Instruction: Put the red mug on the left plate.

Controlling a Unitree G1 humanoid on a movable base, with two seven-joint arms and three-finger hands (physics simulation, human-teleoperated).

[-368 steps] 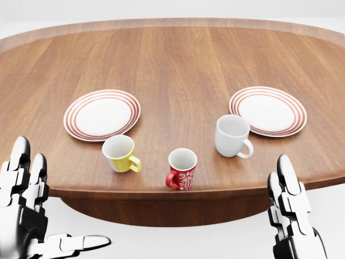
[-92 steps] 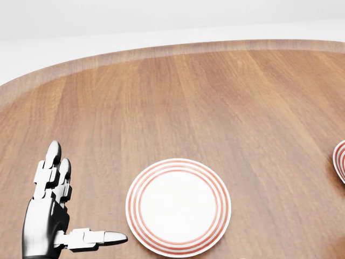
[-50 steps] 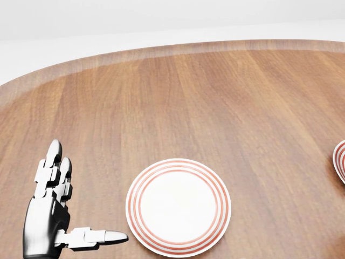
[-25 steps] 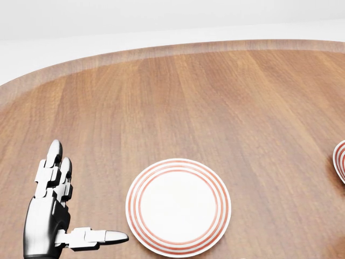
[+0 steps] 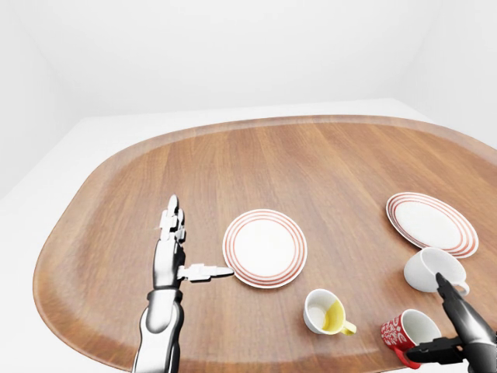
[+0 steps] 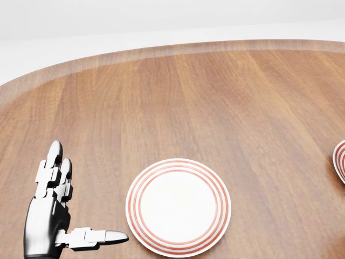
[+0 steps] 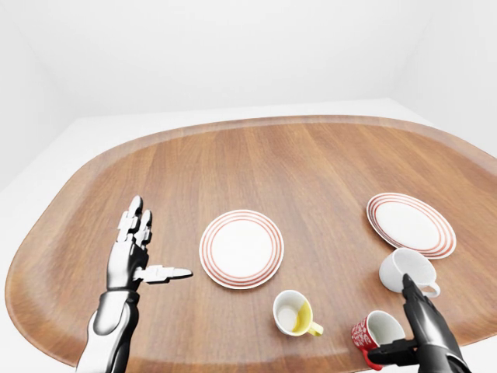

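Table (image 5: 256,163): we are looking over a broad, rounded wooden top with a reddish-brown grain running away from us toward the top of the eye views; its rim is curving round at the left and top.
Room: we are seeing plain white walls and a white floor behind the table, with no other furniture showing.
Left plate (image 5: 265,248): it is lying flat near the middle of the left-eye view, white with red rings round the rim, and nothing is sitting on it.
Right plate (image 7: 411,224): it is lying flat toward the right of the right-eye view, same ring pattern, well apart from the left plate.
White mug (image 7: 400,271): it is standing just below the right plate, close to its rim.
Yellow mug (image 5: 326,312): it is standing upright, mouth up, below and to the right of the left plate.
Red mug (image 7: 373,333): it is standing upright near the table's lower edge, right of the yellow mug, well apart from the left plate.
Left hand (image 6: 54,216): we are holding it spread flat beside the left plate, fingers pointing up the view, thumb stretching toward the plate's rim, gripping nothing.
Right hand (image 7: 419,330): it is standing at the red mug's right side, fingers extended and thumb reaching under the mug's handle side; they are not closing round it.
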